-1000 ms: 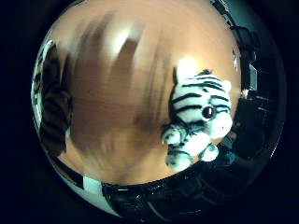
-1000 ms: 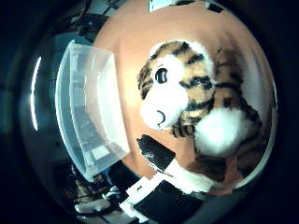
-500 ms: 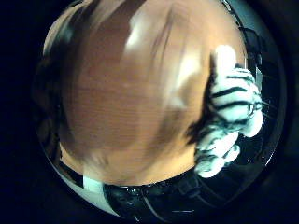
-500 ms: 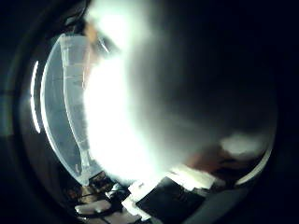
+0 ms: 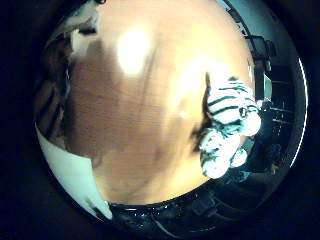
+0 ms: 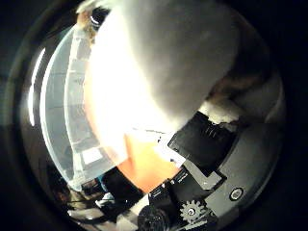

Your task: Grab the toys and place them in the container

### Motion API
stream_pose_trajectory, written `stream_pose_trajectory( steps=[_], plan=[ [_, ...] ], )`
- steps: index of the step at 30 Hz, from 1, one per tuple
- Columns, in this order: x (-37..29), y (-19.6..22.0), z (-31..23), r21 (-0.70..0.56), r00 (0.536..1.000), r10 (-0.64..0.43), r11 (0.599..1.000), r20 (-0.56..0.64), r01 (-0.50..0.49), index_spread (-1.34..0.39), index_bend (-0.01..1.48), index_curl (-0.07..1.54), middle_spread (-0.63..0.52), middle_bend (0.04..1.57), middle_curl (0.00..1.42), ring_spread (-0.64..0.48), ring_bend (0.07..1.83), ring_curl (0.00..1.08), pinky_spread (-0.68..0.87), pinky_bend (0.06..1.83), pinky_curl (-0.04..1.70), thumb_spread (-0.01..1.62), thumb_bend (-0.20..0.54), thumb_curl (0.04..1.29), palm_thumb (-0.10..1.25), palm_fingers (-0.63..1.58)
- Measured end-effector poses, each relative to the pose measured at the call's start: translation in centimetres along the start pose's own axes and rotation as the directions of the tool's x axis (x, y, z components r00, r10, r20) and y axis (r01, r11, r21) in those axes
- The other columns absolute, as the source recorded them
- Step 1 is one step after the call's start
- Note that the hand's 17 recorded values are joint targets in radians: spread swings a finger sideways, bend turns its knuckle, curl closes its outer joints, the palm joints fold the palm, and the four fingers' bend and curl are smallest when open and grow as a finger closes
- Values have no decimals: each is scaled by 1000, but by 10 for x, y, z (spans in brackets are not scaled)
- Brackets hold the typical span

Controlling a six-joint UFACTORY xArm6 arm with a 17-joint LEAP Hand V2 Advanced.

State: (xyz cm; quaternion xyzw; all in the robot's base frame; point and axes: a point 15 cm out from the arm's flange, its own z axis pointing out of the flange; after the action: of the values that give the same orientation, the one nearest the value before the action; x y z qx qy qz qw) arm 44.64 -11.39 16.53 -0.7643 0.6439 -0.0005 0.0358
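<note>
Seemingly pressed to the robot hand (image 6: 207, 168), a plush tiger (image 6: 159, 62) fills the palm

Wood table (image 5: 140, 150) w/ white tiger toy (image 5: 227, 125), clear container (image 6: 67, 134)

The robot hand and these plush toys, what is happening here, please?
The robot hand is pressed against a soft white-furred toy, which fills most of the thumb side view; I cannot tell whether the fingers have closed on it. A white plush tiger with black stripes lies on the brown wooden table. The clear plastic container stands beside the near toy.
</note>
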Motion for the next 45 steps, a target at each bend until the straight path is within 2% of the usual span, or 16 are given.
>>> stream_pose_trajectory(
  steps=[4, 10, 12, 21, 30, 36, 45],
  plan=[
    [-3, -1, -32, 40, 1000, -7, 999, -19, 8, -456, 975, 1000, -364, 1152, 1078, -284, 1371, 789, -222, 1313, 821, 1105, -8, 344, 878, 969],
    [-33, 33, -73, -36, 999, -25, 999, 28, 26, -383, 1038, 1061, -313, 1215, 1110, -270, 1404, 842, -190, 1303, 947, 1144, -6, 380, 991, 945],
    [-47, 38, -104, -34, 999, -45, 998, 29, 46, -367, 1044, 1069, -300, 1228, 1113, -269, 1407, 853, -183, 1293, 982, 1154, -8, 392, 1008, 939],
    [-77, 45, -242, 9, 996, -80, 997, -41, 80, -329, 1044, 1080, -265, 1245, 1104, -265, 1405, 873, -174, 1249, 1078, 1170, -11, 414, 1028, 939],
    [-137, 39, -343, 104, 989, -128, 985, -78, 136, -315, 1038, 1084, -253, 1236, 1108, -264, 1398, 882, -178, 1215, 1140, 1188, -12, 425, 1027, 946],
    [-185, 47, -368, 100, 976, -186, 975, -110, 197, -313, 1028, 1086, -251, 1227, 1110, -264, 1389, 885, -181, 1200, 1165, 1189, -12, 428, 1027, 956],
    [-262, 48, -361, 85, 957, -274, 956, -100, 282, -312, 1005, 1088, -249, 1217, 1106, -267, 1371, 891, -190, 1174, 1188, 1190, -12, 430, 1026, 971]
  ],
)
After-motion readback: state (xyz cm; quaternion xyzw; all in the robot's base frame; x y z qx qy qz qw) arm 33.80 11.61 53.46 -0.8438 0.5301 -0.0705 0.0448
